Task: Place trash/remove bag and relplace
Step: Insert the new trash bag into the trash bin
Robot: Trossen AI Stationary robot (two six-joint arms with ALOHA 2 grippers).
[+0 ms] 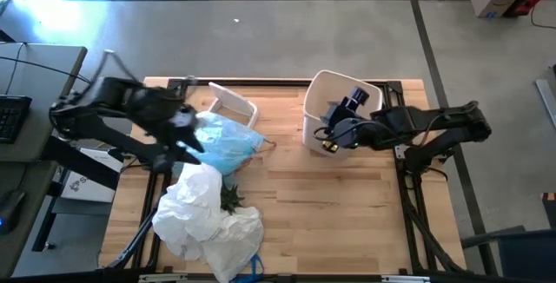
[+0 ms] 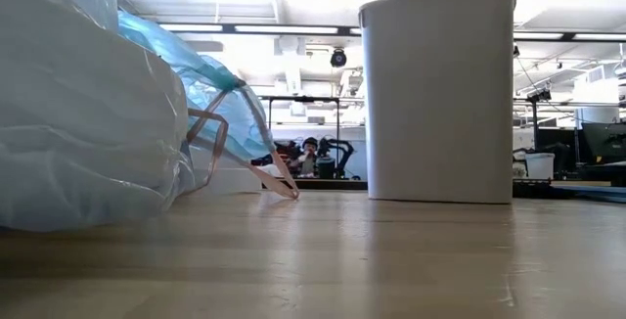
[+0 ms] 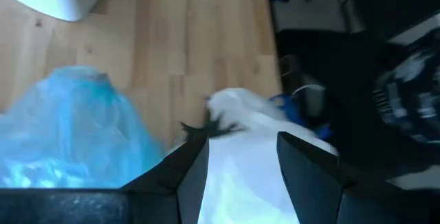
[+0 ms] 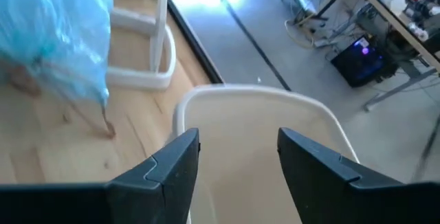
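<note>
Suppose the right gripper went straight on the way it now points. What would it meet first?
Probably the white bin: the right gripper, jaws open, points into its open mouth, so it would likely reach the inside wall or bottom. Depth is unclear.

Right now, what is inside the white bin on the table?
From the right wrist view, the upright white plastic bin shows only a bare pale inner wall, with no liner over its rim. The right hand, open above it, hides the bottom, so any trash there cannot be seen.
</note>
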